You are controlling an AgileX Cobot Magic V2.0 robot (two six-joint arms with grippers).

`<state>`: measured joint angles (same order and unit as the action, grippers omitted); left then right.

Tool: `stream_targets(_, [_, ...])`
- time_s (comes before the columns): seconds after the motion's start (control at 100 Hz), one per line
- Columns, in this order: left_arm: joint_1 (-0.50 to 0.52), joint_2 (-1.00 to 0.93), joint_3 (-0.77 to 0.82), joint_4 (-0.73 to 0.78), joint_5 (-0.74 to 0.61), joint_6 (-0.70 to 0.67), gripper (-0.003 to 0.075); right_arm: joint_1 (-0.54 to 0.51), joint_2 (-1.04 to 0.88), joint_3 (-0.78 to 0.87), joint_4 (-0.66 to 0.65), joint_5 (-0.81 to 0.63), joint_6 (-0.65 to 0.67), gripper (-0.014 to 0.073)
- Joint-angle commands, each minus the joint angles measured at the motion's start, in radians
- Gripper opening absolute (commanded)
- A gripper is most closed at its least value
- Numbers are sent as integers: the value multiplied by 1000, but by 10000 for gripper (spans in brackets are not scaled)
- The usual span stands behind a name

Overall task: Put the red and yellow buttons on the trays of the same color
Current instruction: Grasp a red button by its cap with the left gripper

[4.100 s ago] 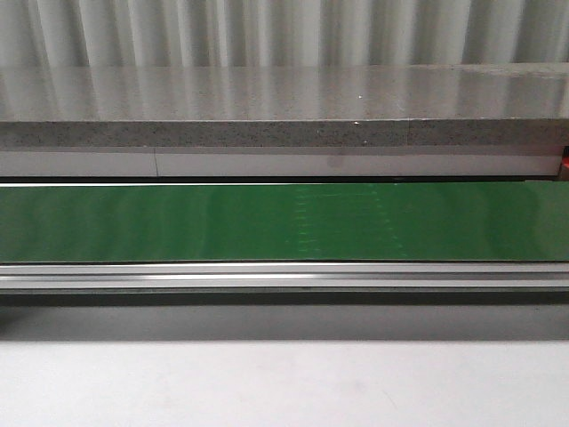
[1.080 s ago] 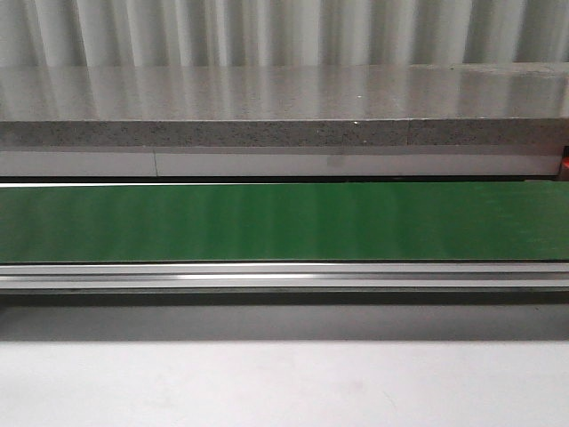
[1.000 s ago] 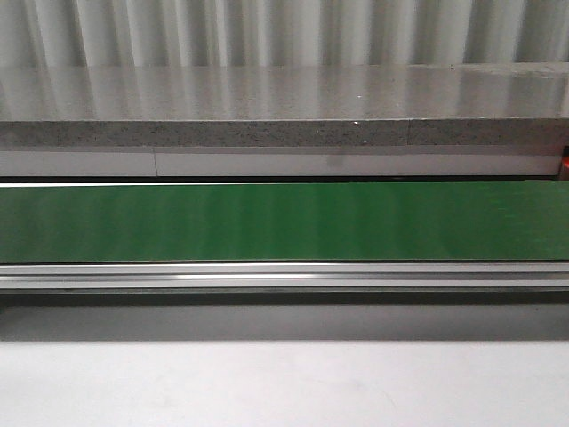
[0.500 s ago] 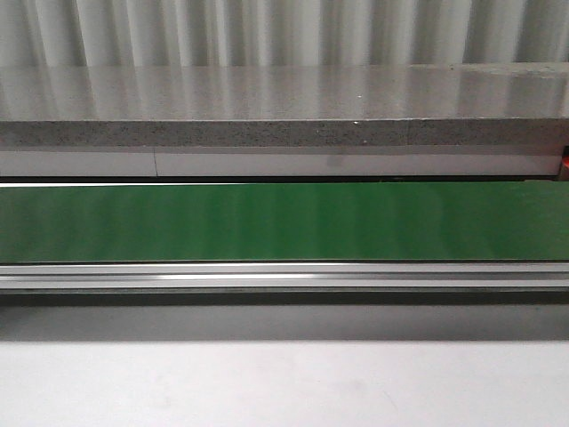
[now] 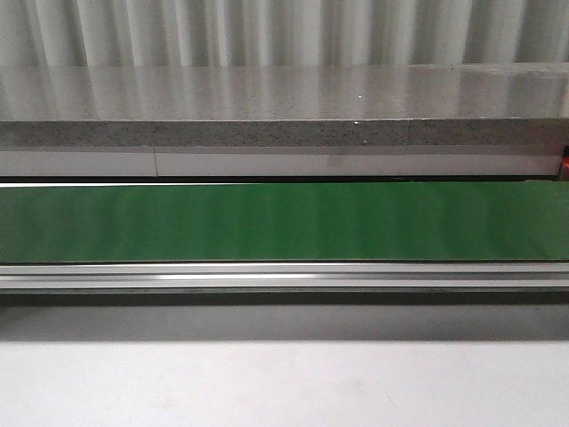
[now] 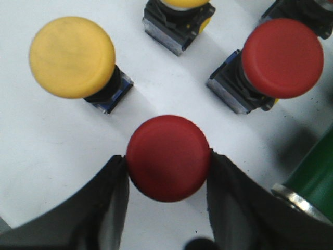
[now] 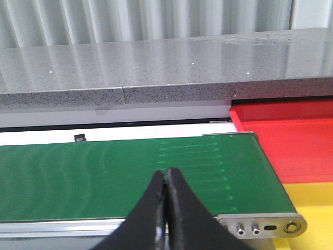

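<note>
Left tool [image 6: 167, 159] clamped on red button [image 6: 167, 158], round cap facing the camera, just beside yellow button [image 6: 72, 57]; right tool [image 7: 167, 179] pressed together over green belt [image 7: 104, 172].

light is even and bright, coming from above. the front view is a little soft, and the grey counter [image 5: 284, 98] shows pale vertical reflections of the ribbed wall [image 5: 284, 31]. a dark shadow band lies under the conveyor rail [image 5: 284, 277]. in the left wrist view the yellow button [image 6: 72, 56] looks slightly blurred, and the white surface [image 6: 47, 151] is almost overexposed. the black fingers [image 7: 179, 216] in the right wrist view are out of focus.
</note>
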<state>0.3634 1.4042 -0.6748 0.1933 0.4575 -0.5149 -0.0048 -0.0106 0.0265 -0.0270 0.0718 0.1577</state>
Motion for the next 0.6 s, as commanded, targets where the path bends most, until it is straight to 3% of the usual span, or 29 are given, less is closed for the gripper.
stream_targets(0.0, [0,-43,-31,-5,6,9,87,-6,-16,2,-1,-81,-7,-67])
stream_targets(0.1, [-12,-87,-50,-7,61,38,-20,-6,-16,2,-1,-81,-7,-67])
stream_targets(0.4, [-87,-289,-192,-19,238,124,-20,-6,-16,2,-1,-81,-7,-67])
stream_targets(0.59, [-147,-294,-335,-180,309,313,-20,-6,-16,2,-1,-81,-7,-67])
